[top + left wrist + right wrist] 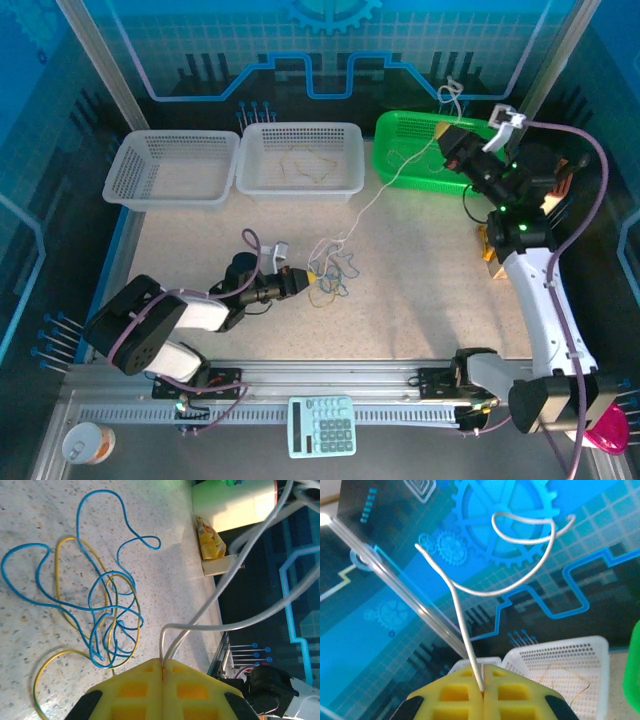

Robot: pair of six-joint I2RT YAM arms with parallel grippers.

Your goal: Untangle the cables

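Note:
A tangle of blue and yellow cables [336, 280] lies in the middle of the table. In the left wrist view the blue cable [103, 490] and the yellow cable [70, 538] loop over each other on the speckled top. My left gripper [308, 277] [163, 666] sits low at the tangle's left side, shut on a white cable [200, 612]. That white cable rises to the right to my right gripper [443, 143] [481, 694], which is shut on it high over the green basket [400, 170]. Its free end [520, 532] curls above the pads.
Two white baskets [170, 165] [345, 150] stand at the back; the middle one holds a thin tan cord [305, 165]. A yellow packet beside a wooden block [490, 250] lies at the right. A calculator [322, 425] and a cup [85, 443] rest on the near rail.

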